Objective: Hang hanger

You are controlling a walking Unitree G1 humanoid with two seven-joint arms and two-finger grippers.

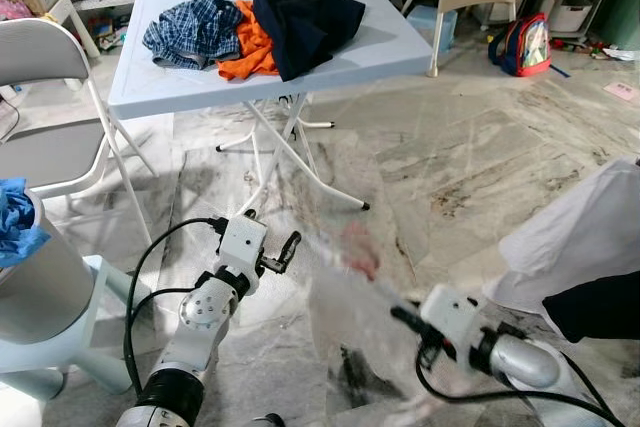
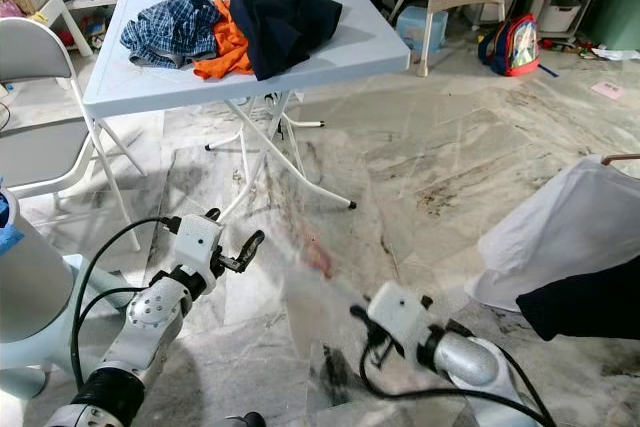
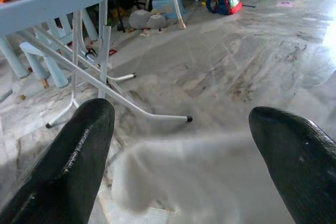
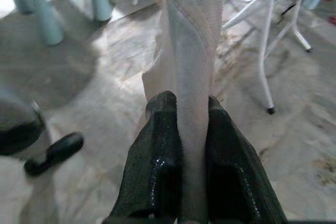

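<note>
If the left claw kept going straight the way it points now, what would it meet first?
Probably the blurred pale fabric lying low between the left claw's open fingers; beyond it, bare marble floor, then the folding table's leg. Depth is uncertain.

navy garment point(image 1: 305, 9) | orange cloth point(image 1: 252, 47) | shirt point(image 1: 192, 29) (blue plaid)

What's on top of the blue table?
On the table lie a checked shirt, an orange garment and a dark one partly covering it. Anything beneath them is hidden.
</note>
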